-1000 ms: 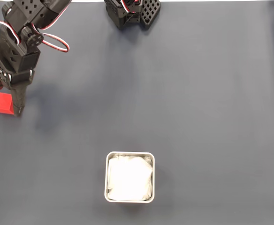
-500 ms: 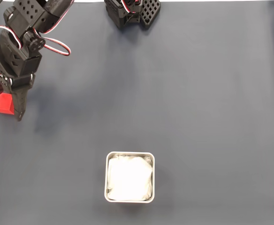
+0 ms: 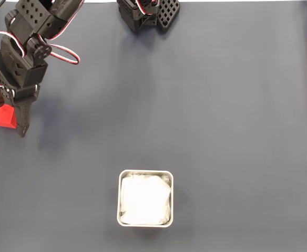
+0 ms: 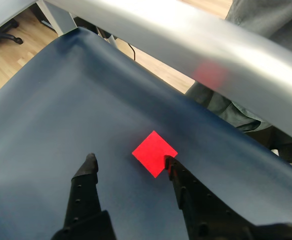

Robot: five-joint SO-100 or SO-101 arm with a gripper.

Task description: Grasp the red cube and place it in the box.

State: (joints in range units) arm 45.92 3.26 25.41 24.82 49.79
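Fixed view: arm enters from top-left corner, black body w/ red-white wiring looped at the wrist. Gripper (image 3: 14, 126) sits at far left of the dark blue-grey mat (image 3: 222, 115), pointing toward bottom of frame. Red cube (image 3: 2, 115) lies on mat near the left edge, just left of the one visible finger (image 3: 21, 123) and touching or nearly touching it; can't confirm contact from this angle. Box (image 3: 145, 198) stands low-centre on mat, upright, pale metal rim, white lining, well apart from cube and gripper. Black arm base (image 3: 148, 13) at top centre.

Wrist view: gripper (image 4: 128, 161) w/ jaws apart, nothing clamped. Left finger (image 4: 86, 175) clear of red cube (image 4: 154, 153); right finger's tip (image 4: 172, 167) is right at cube's lower-right edge. Cube rests flat on mat (image 4: 61, 115), turned corner-on to camera, not centred in the gap, sits ahead of the tips and toward right finger. Grey metal rail (image 4: 186, 40) crosses beyond mat edge, faint red reflection on it. Wood floor (image 4: 16, 40) visible beyond.
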